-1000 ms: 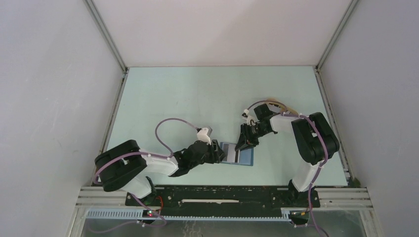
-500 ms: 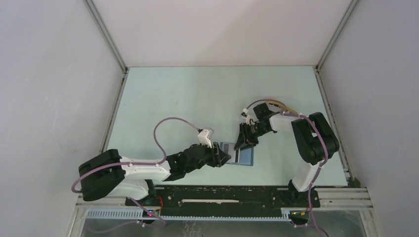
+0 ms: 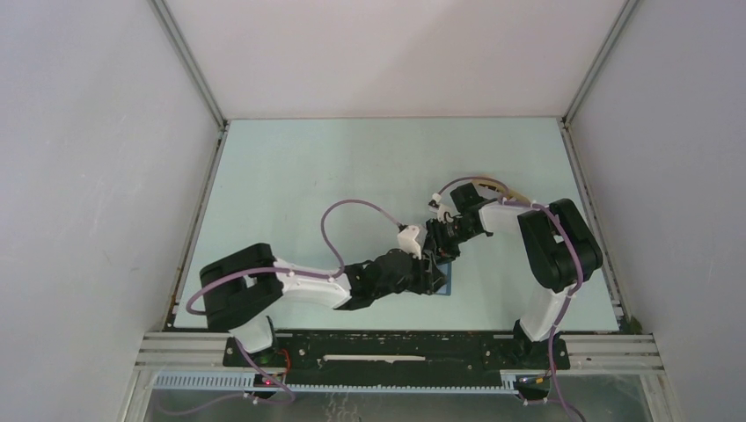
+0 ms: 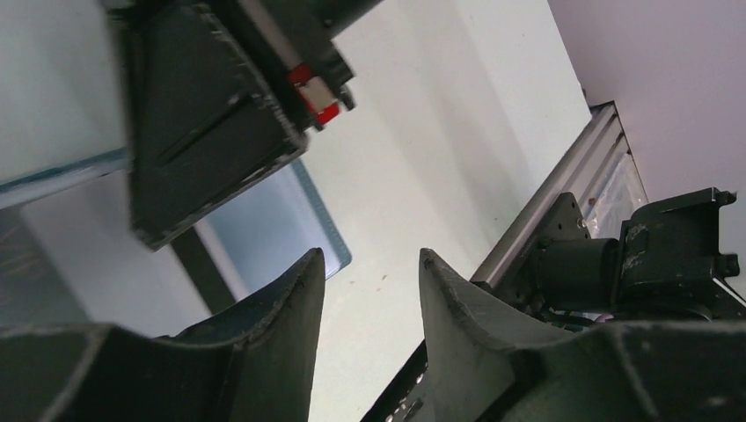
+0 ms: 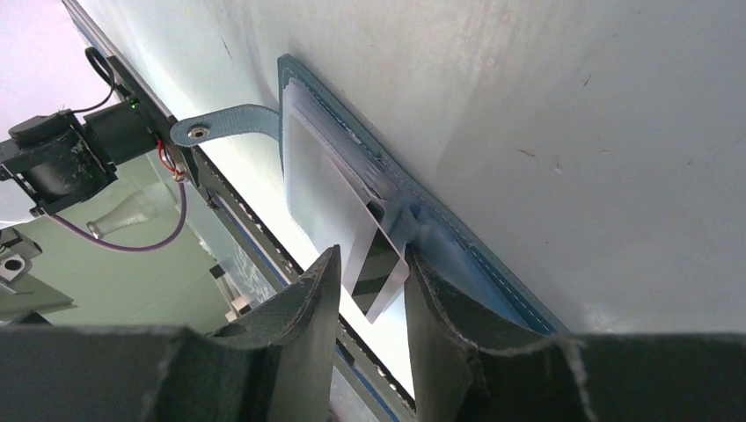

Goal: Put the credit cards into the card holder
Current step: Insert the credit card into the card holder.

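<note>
The card holder, a blue wallet, lies open on the table with its snap strap stretched out. Pale credit cards sit in its slots. One credit card with a dark stripe sticks out of a slot, just beyond the tips of my right gripper, whose jaws stand apart around it. My left gripper hovers open and empty over the wallet's near corner. From above, the left gripper and right gripper meet over the card holder, hiding most of it.
A beige tray peeks out behind the right arm's forearm. The aluminium rail and the right arm's base bound the near edge. Side walls close in the table left and right.
The left arm has swung right, so its gripper now covers the wallet beside the right gripper. The right gripper has stayed in place.
</note>
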### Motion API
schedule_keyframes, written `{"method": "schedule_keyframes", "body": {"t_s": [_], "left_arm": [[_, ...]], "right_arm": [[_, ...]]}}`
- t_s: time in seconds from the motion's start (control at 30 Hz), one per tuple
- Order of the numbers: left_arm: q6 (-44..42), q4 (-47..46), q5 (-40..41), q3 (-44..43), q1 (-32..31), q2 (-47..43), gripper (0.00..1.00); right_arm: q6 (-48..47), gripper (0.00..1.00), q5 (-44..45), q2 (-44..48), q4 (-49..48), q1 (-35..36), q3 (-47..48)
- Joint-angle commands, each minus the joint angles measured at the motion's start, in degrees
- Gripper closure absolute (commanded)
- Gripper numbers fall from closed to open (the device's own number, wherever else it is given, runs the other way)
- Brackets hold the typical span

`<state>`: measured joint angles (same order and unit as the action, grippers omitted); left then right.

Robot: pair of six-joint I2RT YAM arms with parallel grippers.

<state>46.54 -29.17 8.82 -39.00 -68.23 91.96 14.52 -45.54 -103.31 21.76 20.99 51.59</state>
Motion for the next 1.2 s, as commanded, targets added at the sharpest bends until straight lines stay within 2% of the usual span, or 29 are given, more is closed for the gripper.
{"method": "schedule_keyframes", "body": {"t_s": [0.0,0.3,0.53,0.93,1.17], "left_arm": [[-0.3,2.7,1.9,-5.4,-1.5,4.1,0.51],[-0.1,9.7,8.8,-9.9,-2.9,8.1,0.48],[0.3,11.8,10.7,-11.5,-3.2,10.1,0.47],[4.1,19.5,19.1,-13.2,-3.8,10.3,0.46],[5.1,21.5,21.9,-12.8,-3.8,9.4,0.46]], "right_arm": [[-1.3,0.59,0.5,-0.6,0.5,0.0,1.5],[-1.3,0.59,0.5,-0.6,0.5,-0.2,1.4],[-1.3,0.59,0.5,-0.5,0.5,-0.2,1.5],[-1.3,0.57,0.5,-0.4,0.6,-0.4,1.5],[-1.3,0.52,0.1,-0.2,0.5,-0.9,1.5]]}}
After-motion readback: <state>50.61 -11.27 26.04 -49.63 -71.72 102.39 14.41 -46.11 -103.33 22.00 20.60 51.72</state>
